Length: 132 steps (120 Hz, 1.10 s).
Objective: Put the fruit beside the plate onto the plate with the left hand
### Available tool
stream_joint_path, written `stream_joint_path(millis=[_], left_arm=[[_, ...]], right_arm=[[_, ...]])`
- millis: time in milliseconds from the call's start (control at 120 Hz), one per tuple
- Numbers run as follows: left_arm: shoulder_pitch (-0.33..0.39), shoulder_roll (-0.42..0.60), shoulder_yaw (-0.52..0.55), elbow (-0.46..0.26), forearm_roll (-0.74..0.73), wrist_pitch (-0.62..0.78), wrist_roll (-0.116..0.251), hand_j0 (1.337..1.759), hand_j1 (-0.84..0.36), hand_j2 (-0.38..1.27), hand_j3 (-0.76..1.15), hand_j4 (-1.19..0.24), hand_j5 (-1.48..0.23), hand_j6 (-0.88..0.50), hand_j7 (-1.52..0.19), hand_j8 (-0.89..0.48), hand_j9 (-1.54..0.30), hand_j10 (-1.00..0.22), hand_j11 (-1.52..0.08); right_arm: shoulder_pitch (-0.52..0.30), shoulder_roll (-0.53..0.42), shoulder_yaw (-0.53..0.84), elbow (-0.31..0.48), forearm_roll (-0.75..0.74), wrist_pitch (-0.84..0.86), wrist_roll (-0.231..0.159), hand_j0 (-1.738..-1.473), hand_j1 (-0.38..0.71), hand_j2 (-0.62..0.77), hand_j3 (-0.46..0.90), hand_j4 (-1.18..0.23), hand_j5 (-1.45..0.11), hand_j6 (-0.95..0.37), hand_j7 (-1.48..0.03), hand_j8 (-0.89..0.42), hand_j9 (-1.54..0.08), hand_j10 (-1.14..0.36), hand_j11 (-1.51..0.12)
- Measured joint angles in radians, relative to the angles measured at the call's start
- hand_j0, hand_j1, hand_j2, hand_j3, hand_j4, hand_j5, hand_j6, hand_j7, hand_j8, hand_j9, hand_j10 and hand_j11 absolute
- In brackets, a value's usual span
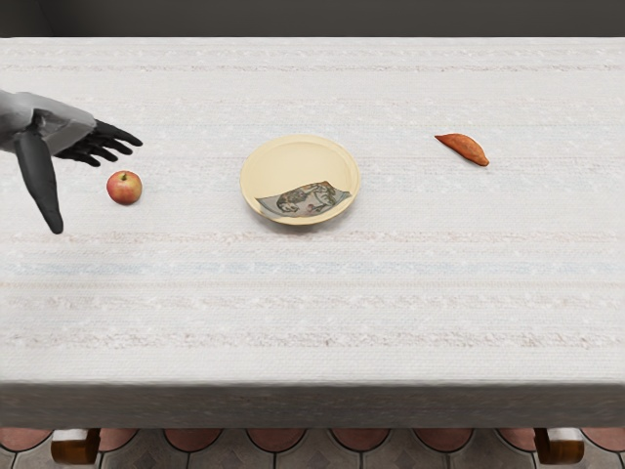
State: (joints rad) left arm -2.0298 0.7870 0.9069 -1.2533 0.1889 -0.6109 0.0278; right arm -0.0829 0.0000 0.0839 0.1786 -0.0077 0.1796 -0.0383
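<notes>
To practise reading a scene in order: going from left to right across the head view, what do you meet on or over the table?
In order: left hand → red apple → cream plate → orange-brown fruit.

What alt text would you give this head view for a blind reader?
A robot's left hand, fingers spread, is close to a red apple on a white table. Right of the apple sits a yellow plate; farther right lies an orange-brown piece of food.
</notes>
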Motion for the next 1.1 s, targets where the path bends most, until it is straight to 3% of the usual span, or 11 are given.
stream_joint_path(millis=[292,350,392,425,475,558,608,683,833,958,1100], left_arm=[[-0.003,-0.012,-0.019,0.052,0.049,0.0,0.007,1.658,0.34,0.0,0.0,-0.01,-0.01,-0.01,-0.01,-0.01,-0.01,-0.01,-0.01],[0.001,-0.153,-0.024,0.093,0.099,0.0,0.007,1.658,0.34,0.0,0.0,-0.01,-0.01,-0.01,-0.01,-0.01,-0.01,-0.01,-0.01],[-0.081,-0.232,0.015,0.099,0.106,0.0,0.006,1.658,0.34,0.0,0.0,-0.01,-0.01,-0.01,-0.01,-0.01,-0.01,-0.01,-0.01],[-0.179,-0.284,0.078,0.064,0.083,0.0,0.005,1.658,0.34,0.0,0.0,-0.01,-0.01,-0.01,-0.01,-0.01,-0.01,-0.01,-0.01],[-0.312,-0.327,0.186,-0.056,0.004,0.047,0.004,1.658,0.34,0.0,0.0,-0.01,-0.01,-0.01,-0.01,-0.01,-0.01,-0.01,-0.01],[-0.331,-0.395,0.3,-0.224,-0.089,0.213,0.006,1.658,0.34,0.0,0.0,-0.01,-0.01,-0.01,-0.01,-0.01,-0.01,-0.01,-0.01],[-0.323,-0.43,0.342,-0.292,-0.158,0.367,0.007,1.658,0.34,0.0,0.0,-0.01,-0.01,-0.01,-0.01,-0.01,-0.01,-0.01,-0.01],[-0.231,-0.485,0.376,-0.35,-0.262,0.603,0.008,1.658,0.34,0.0,0.0,-0.01,-0.01,-0.01,-0.01,-0.01,-0.01,-0.01,-0.01],[-0.18,-0.516,0.375,-0.371,-0.318,0.875,0.01,1.658,0.34,0.0,0.0,-0.01,-0.01,-0.01,-0.01,-0.01,-0.01,-0.01,-0.01],[-0.072,-0.529,0.369,-0.316,-0.312,0.943,0.011,1.658,0.34,0.0,0.0,-0.01,-0.01,-0.01,-0.01,-0.01,-0.01,-0.01,-0.01],[0.07,-0.557,0.361,-0.169,-0.31,0.964,0.012,1.658,0.34,0.0,0.0,-0.01,-0.01,-0.01,-0.01,-0.01,-0.01,-0.01,-0.01]], right_arm=[[0.001,0.0,-0.001,0.0,0.0,0.0,0.0,-1.658,-0.33,0.0,0.0,-0.01,-0.02,-0.01,-0.02,-0.01,-0.02,-0.01,-0.02],[0.002,0.0,0.0,0.0,0.0,0.0,0.0,-1.658,-0.33,0.0,0.0,-0.01,-0.02,-0.01,-0.02,-0.01,-0.02,-0.01,-0.02],[0.002,0.0,-0.001,-0.001,0.0,0.0,0.0,-1.658,-0.34,0.0,0.0,-0.01,-0.02,-0.01,-0.02,-0.01,-0.02,-0.01,-0.02],[0.002,0.0,-0.001,-0.001,0.0,0.0,0.0,-1.658,-0.34,0.0,0.0,-0.01,-0.02,-0.01,-0.02,-0.01,-0.02,-0.01,-0.02],[0.002,0.0,-0.001,-0.001,0.0,0.0,0.0,-1.658,-0.34,0.0,0.0,-0.01,-0.02,-0.01,-0.02,-0.01,-0.02,-0.01,-0.02],[0.002,0.0,-0.001,-0.001,0.0,0.0,0.0,-1.658,-0.34,0.0,0.0,-0.01,-0.02,-0.01,-0.02,-0.01,-0.02,-0.01,-0.02],[0.002,0.0,-0.001,-0.001,0.0,0.0,0.0,-1.658,-0.34,0.0,0.0,-0.01,-0.02,-0.01,-0.02,-0.01,-0.02,-0.01,-0.02],[0.002,0.0,-0.001,-0.001,0.0,0.0,0.0,-1.658,-0.34,0.0,0.0,-0.01,-0.02,-0.01,-0.02,-0.01,-0.02,-0.01,-0.02],[0.002,0.0,-0.001,-0.001,0.0,0.0,0.0,-1.658,-0.34,0.0,0.0,-0.01,-0.02,-0.01,-0.02,-0.01,-0.02,-0.01,-0.01],[0.002,0.0,-0.001,-0.001,0.0,0.0,0.0,-1.658,-0.34,0.0,0.0,-0.01,-0.02,-0.01,-0.02,-0.01,-0.02,-0.01,-0.02],[0.002,0.0,-0.001,-0.001,0.0,0.0,0.0,-1.658,-0.34,0.0,0.0,-0.01,-0.01,-0.01,-0.01,-0.01,-0.01,-0.01,-0.01]])
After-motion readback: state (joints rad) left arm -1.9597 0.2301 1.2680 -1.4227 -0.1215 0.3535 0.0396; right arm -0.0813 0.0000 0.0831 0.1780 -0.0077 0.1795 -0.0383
